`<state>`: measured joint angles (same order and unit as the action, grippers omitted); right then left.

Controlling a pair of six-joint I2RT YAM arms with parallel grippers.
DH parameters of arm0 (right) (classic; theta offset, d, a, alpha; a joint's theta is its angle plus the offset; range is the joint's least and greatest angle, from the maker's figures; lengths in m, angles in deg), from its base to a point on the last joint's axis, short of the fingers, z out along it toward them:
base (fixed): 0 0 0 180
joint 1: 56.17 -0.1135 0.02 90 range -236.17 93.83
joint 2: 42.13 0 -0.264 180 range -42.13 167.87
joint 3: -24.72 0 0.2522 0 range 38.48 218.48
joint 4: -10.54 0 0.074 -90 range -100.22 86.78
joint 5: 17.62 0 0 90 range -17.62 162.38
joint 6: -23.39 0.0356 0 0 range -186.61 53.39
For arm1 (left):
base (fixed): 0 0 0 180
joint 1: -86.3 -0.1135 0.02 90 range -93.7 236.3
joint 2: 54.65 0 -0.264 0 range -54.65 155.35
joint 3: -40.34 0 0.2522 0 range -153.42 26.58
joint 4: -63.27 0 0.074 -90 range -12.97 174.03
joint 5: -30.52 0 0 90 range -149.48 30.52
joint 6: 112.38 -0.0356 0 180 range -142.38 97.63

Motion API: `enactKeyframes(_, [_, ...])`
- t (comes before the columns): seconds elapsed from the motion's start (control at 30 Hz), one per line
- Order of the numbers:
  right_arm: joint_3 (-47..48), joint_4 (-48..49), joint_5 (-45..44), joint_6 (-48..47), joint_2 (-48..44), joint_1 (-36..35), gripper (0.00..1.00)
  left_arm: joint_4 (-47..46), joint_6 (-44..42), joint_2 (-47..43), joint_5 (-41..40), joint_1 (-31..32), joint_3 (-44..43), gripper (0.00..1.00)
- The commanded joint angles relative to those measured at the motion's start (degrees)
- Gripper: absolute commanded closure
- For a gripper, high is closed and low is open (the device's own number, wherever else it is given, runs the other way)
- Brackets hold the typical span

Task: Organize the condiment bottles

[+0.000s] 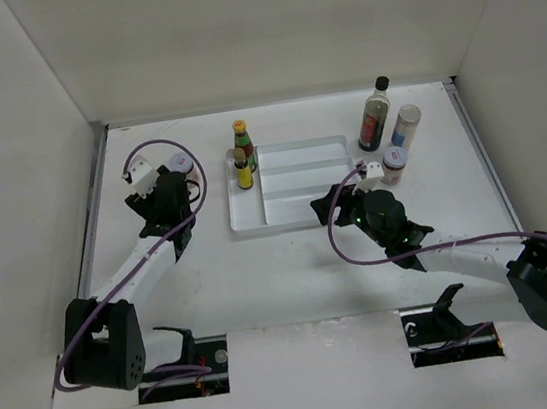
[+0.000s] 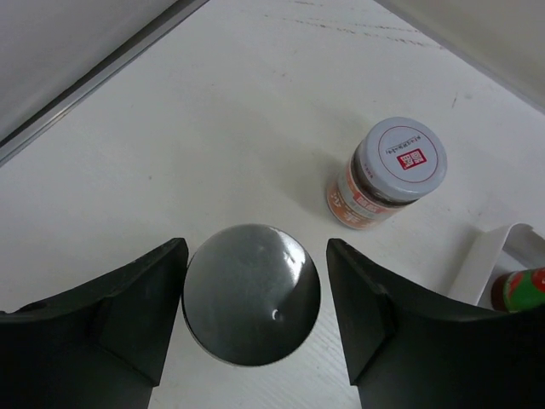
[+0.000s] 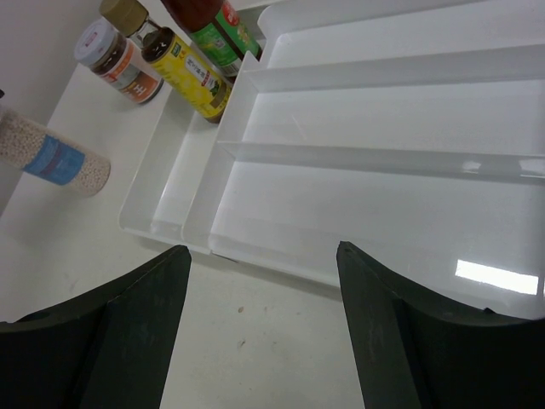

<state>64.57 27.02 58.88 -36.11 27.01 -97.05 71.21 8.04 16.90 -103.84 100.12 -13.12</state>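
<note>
In the left wrist view my left gripper (image 2: pixel 255 256) is open, its fingers either side of the silver cap of a clear bottle of white granules with a blue label (image 2: pixel 252 294); a gap shows on the right side. That bottle also shows in the right wrist view (image 3: pixel 55 162). A short red-labelled jar (image 2: pixel 387 175) stands just beyond it. Two yellow-capped bottles (image 1: pixel 241 138) (image 1: pixel 243 171) stand at the far left corner of the white tray (image 1: pixel 305 215). My right gripper (image 3: pixel 262 260) is open and empty at the tray's near right edge.
A tall dark bottle with a black cap (image 1: pixel 375 115), a blue-labelled white bottle (image 1: pixel 406 127) and another short jar (image 1: pixel 394 163) stand right of the tray. The enclosure walls rise at the left, the right and the back.
</note>
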Motion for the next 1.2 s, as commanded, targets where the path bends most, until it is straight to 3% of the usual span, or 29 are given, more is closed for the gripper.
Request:
enactKeyframes(0.0, [1.51,2.19,-0.39,-0.79,0.20,0.06,0.24,-3.05,2.19,2.27,3.39,-1.65,-0.90,0.40])
enactKeyframes(0.13, [1.60,1.31,-0.39,-0.79,-0.50,0.06,0.24,-3.93,3.16,3.25,5.42,-1.92,0.06,0.45])
enactKeyframes(0.2, [1.25,2.01,-0.39,-0.79,-0.68,0.06,0.24,-3.76,3.34,2.81,6.12,-2.18,0.24,0.53])
enactKeyframes(0.3, [1.69,1.31,-0.39,-0.79,-0.15,0.06,0.24,-3.67,3.34,0.53,7.27,-2.18,0.24,0.64])
enactKeyframes(0.43, [1.42,1.93,-0.56,-0.79,-0.15,0.06,0.24,-2.62,2.98,-5.44,7.44,-1.13,-0.64,0.71])
enactKeyframes(0.67, [1.60,1.67,-0.65,-0.88,0.29,0.06,0.24,-3.05,1.84,-10.91,5.43,10.19,-4.32,0.73])
enactKeyframes(0.9, [1.77,1.49,-0.74,-1.06,0.64,0.06,0.24,-5.86,-0.09,-2.92,4.10,20.13,-10.65,0.73])
enactKeyframes(1.17, [1.60,1.66,-0.92,-1.15,-0.24,0.06,0.24,-10.34,-2.81,7.19,3.67,22.87,-14.26,0.73])
